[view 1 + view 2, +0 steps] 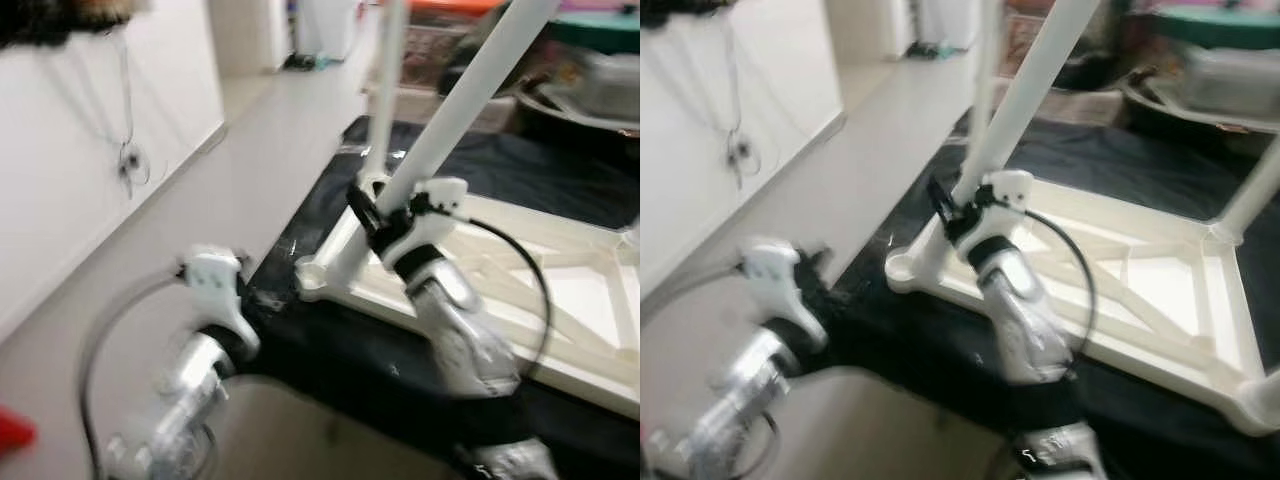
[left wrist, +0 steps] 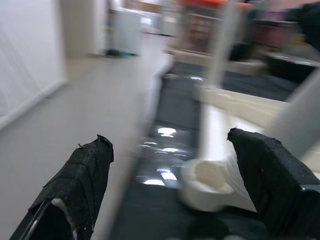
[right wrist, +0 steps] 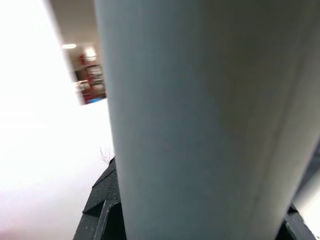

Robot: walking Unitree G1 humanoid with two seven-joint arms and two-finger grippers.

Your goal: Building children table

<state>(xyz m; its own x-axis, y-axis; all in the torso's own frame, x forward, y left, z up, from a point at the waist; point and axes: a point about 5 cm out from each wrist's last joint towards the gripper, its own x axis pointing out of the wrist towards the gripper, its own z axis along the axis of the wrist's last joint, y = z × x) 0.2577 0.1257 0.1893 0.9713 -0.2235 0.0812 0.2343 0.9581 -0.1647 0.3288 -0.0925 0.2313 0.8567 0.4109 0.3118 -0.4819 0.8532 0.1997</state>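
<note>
Pale floor (image 1: 240, 160) runs along a white wall (image 1: 70, 150) on my left, and a black mat (image 1: 330, 350) is spread over a table on the right with the work lying on it. On that mat I see the white table frame (image 1: 1110, 290) lying upside down and flat, its ribbed underside facing up, its long side running away toward the far right of the mat. One empty round corner socket (image 1: 310, 278) sits at the mat's near left edge. Another leg (image 1: 383, 95) already stands upright from the frame behind it, though blur keeps me from seeing where it seats.

My right gripper (image 1: 385, 205) is pinched on the white table leg (image 1: 470, 90) low on its length, one black finger each side. That leg's long axis is tilted, its lower end down by the frame's near left corner, its upper end pointing up and away to the right. From the right wrist camera the leg (image 3: 200, 115) is pressed close against the lens.

My left gripper (image 2: 170, 175) has its fingers (image 2: 75, 190) spread wide, holding nothing, aimed at the empty socket (image 2: 207, 182) just ahead of it. Clutter along the far wall is too blurred to name.
</note>
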